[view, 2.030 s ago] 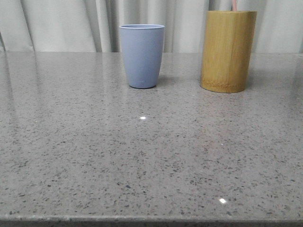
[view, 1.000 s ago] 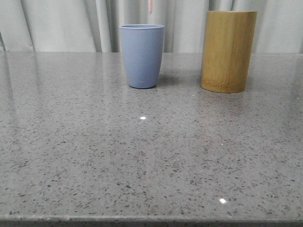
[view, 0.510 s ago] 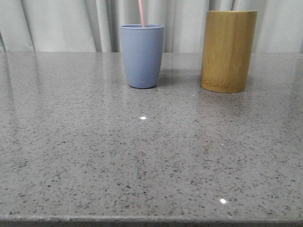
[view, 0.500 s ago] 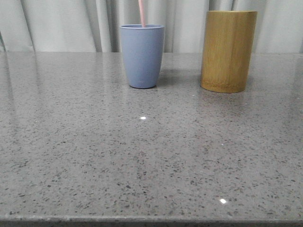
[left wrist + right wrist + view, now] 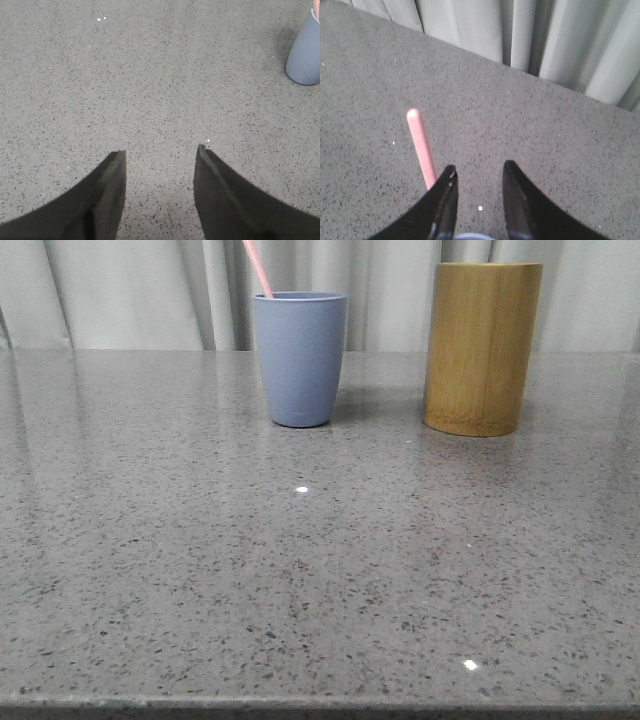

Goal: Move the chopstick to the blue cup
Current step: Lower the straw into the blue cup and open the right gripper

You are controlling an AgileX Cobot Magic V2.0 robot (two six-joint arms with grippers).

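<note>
The blue cup (image 5: 300, 358) stands upright on the grey stone table (image 5: 300, 570), toward the back. A pale pink chopstick (image 5: 258, 267) leans out of it to the left, its lower part hidden inside the cup. In the right wrist view the chopstick (image 5: 422, 148) rises beside my right gripper (image 5: 479, 171), outside the open fingers, with the cup rim (image 5: 475, 237) just showing below them. Over bare table my left gripper (image 5: 161, 152) is open and empty, and the blue cup (image 5: 305, 55) sits off to one side of it. Neither gripper appears in the front view.
A taller tan bamboo cylinder (image 5: 481, 348) stands to the right of the blue cup. Pale curtains (image 5: 150, 290) hang behind the table's far edge. The table's front edge (image 5: 320, 705) runs along the bottom of the front view.
The pink chopstick left the bamboo cylinder, crossed above to the blue cup and went into it. It now leans left instead of standing nearly upright.
</note>
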